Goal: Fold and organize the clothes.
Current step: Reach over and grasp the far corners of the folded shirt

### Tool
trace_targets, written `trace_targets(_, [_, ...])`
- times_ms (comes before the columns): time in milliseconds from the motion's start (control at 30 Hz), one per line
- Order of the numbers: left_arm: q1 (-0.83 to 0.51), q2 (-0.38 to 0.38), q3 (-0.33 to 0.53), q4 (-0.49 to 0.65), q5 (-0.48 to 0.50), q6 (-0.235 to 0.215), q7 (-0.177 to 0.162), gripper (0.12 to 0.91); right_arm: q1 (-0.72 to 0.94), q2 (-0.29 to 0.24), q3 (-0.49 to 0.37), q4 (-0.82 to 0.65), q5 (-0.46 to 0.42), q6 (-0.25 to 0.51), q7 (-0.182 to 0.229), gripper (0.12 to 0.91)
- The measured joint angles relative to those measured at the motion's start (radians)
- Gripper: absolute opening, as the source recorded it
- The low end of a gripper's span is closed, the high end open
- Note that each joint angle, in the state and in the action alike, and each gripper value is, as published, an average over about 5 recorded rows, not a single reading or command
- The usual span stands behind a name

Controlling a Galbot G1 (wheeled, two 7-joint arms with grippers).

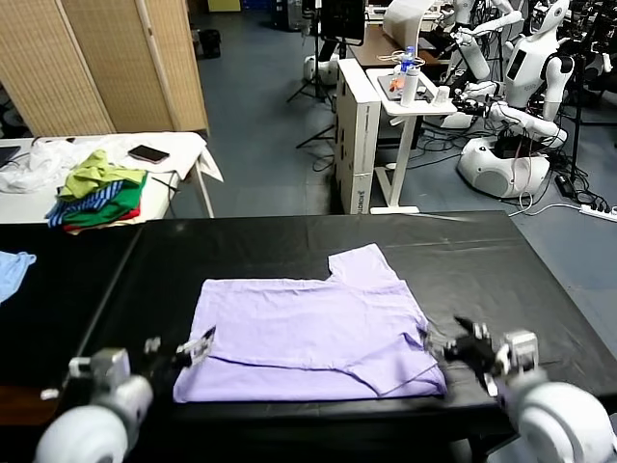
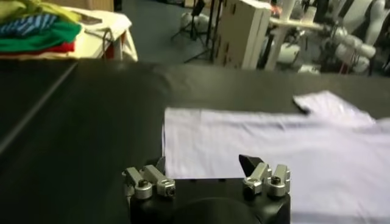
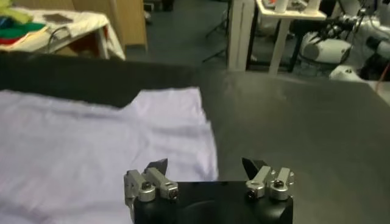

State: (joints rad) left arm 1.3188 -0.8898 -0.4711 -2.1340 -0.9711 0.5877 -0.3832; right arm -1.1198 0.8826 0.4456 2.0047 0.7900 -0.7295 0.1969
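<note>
The clothes are one pale lavender T-shirt lying flat on the black table, with its near side folded up and one sleeve pointing away from me. My left gripper is open at the shirt's near left corner, just off the fabric. My right gripper is open at the near right corner, beside the shoulder end. The left wrist view shows the left gripper with empty jaws and the shirt beyond them. In the right wrist view, the right gripper is also empty, with the shirt ahead.
A light blue cloth lies at the table's far left edge. Behind it, a white table holds a green, yellow and striped garment pile and a phone. A white cart and other robots stand beyond the table.
</note>
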Motion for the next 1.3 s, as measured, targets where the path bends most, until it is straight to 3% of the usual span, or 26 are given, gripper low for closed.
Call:
trace_targets(267, [-0.299,-0.009,0.179,0.23,-0.023,0.025,0.018,0.907,0.234,0.05,-0.151,-0.212,0.005,-0.006,0.006,0.907])
trace_targets(533, [-0.47,-0.022,0.281,0.401,-0.01,0.035,0.045,0.907,0.362,0.101,-0.246,-0.374,-0.003,-0.007,-0.05,0.907])
trace_targets(800, [-0.497,-0.024,0.3,0.48,0.016,0.055,0.038,0.907,0.448,0.139,-0.318,-0.476,-0.01,-0.007,-0.066,0.907])
trace_targets(1067, [-0.46,-0.009,0.268,0.478,-0.014,0.072,0.032,0.907,0.482,0.158,-0.358,-0.524,-0.025,0.004,-0.073,0.906])
trace_targets(1300, [-0.428,-0.001,0.241,0.472,-0.03,0.075,0.032,0.859,0.489,0.169,-0.37,-0.55,-0.036,0.011,-0.083,0.799])
